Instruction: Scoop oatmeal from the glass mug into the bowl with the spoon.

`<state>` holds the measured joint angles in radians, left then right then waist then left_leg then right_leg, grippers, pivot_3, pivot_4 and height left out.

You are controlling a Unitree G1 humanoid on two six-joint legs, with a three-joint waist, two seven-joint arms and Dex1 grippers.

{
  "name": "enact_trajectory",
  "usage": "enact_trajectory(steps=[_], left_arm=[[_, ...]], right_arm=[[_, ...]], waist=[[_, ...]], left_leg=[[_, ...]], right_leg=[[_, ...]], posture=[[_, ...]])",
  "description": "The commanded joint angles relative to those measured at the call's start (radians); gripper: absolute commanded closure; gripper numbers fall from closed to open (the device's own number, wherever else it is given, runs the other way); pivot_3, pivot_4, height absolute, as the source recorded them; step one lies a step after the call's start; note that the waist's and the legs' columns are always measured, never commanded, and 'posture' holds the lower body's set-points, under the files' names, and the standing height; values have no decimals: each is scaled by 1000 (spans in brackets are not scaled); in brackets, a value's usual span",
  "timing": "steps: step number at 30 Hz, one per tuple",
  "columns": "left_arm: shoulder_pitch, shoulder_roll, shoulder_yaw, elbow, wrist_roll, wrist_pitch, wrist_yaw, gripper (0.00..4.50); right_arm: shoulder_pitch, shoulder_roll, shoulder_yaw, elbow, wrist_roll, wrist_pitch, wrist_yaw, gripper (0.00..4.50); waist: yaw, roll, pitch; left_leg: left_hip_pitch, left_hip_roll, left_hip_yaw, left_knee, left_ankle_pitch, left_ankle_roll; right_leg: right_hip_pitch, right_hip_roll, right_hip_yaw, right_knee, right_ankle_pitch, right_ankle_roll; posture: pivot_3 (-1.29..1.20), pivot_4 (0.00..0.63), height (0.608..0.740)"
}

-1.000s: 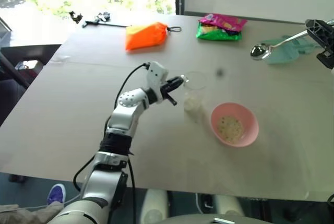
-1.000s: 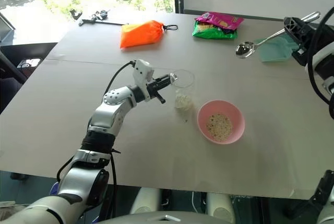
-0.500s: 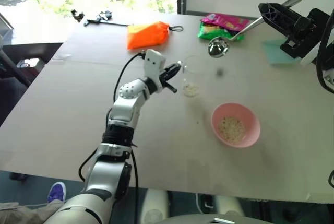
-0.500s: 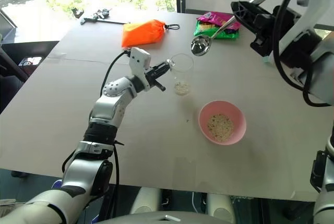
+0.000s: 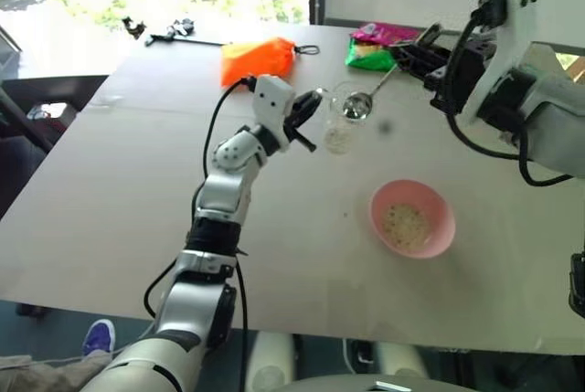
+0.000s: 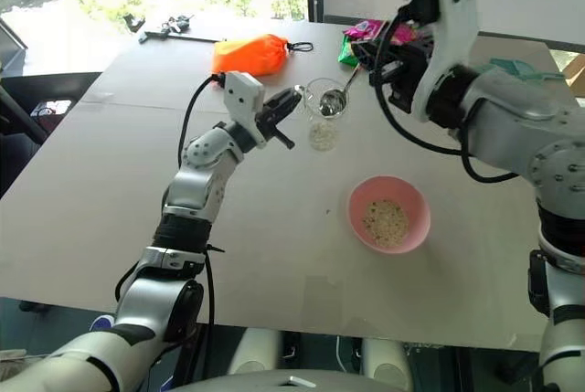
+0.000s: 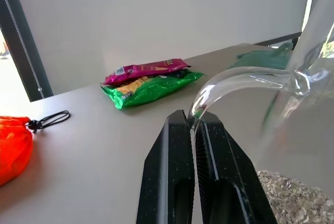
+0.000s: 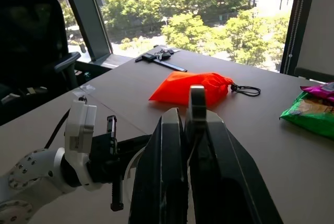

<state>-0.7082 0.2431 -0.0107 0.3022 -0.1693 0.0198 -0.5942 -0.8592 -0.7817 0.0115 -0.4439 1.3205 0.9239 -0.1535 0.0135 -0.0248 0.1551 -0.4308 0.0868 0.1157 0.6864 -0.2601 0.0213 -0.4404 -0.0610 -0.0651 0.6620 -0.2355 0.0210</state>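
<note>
The left gripper [image 7: 194,125] pinches the handle of the clear cylindrical glass mug [image 6: 322,118]; the right gripper [image 8: 189,125] pinches the shiny silver metal spoon [image 6: 336,98], its oval bowl at the mug's rim.

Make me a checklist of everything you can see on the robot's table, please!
Surface: grey table, a few spilled flakes near the bowl.
Job's things: glass mug lifted off the table by its handle, oatmeal at its bottom; spoon at the mug's mouth; pink bowl on the table holds some oatmeal.
Clutter: orange pouch, green and pink snack packets, teal item, black tool.
Grippers: left gripper shut on the mug's handle; right gripper shut on the spoon handle.
Cables: black cable along the left arm.
Surroundings: windows, trees, black chair.
</note>
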Motion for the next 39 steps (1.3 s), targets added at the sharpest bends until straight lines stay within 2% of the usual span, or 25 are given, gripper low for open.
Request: enact_trajectory(steps=[1, 6, 10, 17, 26, 33, 39], left_arm=[[-2, -3, 9, -61, -7, -51, 6, 4411], [1, -12, 7, -57, 2, -73, 13, 4411], [1, -17, 0, -57, 12, -87, 19, 4411], [5, -18, -3, -65, 25, -93, 20, 4411], [5, -16, -3, -60, 29, -97, 20, 4411], [11, -16, -11, -44, 43, -96, 31, 4411], [13, -18, -15, -34, 51, -90, 35, 4411]], right_arm=[[-47, 28, 59, -43, -132, 20, 41, 4500], [-80, 81, 215, -55, -348, 44, 129, 4500], [-89, 75, 299, -53, -504, 51, 209, 4500], [-67, 136, 274, -59, -581, 87, 289, 4500], [-53, 371, 18, 1, -424, 246, 225, 4500], [-104, 481, -205, 75, -303, 351, 125, 4500], [-125, 522, -374, 138, -173, 421, 1, 4500]], waist=[[-2, 0, 0], [-1, 0, 0], [1, 0, 0], [-2, 0, 0], [0, 0, 0], [-1, 0, 0], [-1, 0, 0]], left_leg=[[0, 0, 0, 0, 0, 0], [0, 0, 0, 0, 0, 0], [-1, 0, 0, 1, 0, 0], [0, 0, 0, 0, 0, 0], [-1, 0, 0, 1, 0, 0], [-1, 0, 0, 0, 0, 0], [-1, 0, 0, 0, 0, 0]], right_leg=[[0, 0, 0, 0, 0, 0], [0, 0, 0, 0, 0, 0], [0, 0, 0, 0, 0, 0], [0, 0, -1, 0, 0, 0], [0, 0, -1, 0, 0, 0], [0, 0, -1, 1, 0, 0], [0, 0, -1, 1, 0, 0]], posture=[[0, 150, 740], [0, 150, 740], [0, 150, 740], [0, 150, 740], [0, 150, 740], [0, 150, 740], [0, 150, 740]])
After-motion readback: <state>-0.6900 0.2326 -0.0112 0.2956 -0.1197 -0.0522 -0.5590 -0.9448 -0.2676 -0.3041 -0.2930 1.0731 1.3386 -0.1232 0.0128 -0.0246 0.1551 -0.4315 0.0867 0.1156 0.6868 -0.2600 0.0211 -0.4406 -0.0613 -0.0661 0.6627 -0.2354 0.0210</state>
